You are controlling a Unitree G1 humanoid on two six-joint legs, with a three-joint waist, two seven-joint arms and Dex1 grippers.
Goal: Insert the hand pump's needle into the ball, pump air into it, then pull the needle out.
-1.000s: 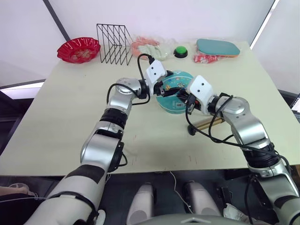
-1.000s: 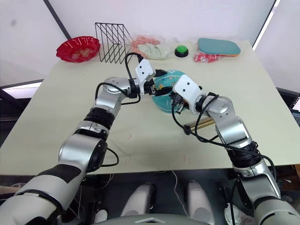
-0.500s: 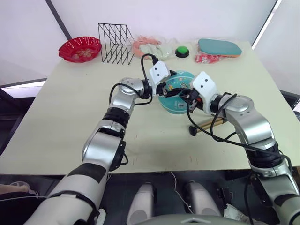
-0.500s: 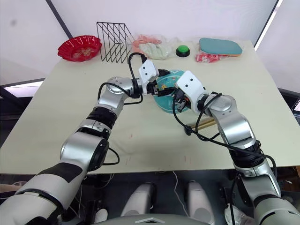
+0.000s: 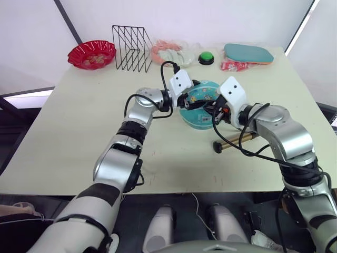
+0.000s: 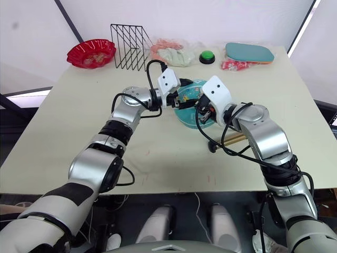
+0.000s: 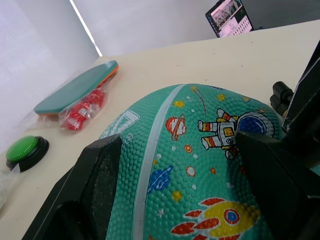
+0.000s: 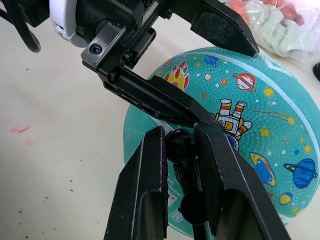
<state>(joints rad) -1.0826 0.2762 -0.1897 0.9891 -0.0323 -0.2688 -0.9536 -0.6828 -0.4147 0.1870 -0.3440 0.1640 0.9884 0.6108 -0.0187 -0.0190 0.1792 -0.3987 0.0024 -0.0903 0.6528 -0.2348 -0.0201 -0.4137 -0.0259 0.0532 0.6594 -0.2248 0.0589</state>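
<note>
At mid-table the left gripper (image 8: 200, 65) straddles the ball (image 7: 200, 165), jaws spread; the right gripper (image 8: 186, 150) pinches the needle (image 8: 180, 145) fitting — best pressed in squarely, without bending.

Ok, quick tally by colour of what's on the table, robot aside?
Teal: 2, ball and paddle
Red: 2, bowl and packet
Black: 1, wire rack
Green: 1, button
Gold: 1, pump
Pale: 1, bag
Total: 8

ball (image 5: 200, 103) mid-table, hand pump (image 5: 235, 140) just right-front, wire rack (image 5: 130, 47) behind-left
</note>
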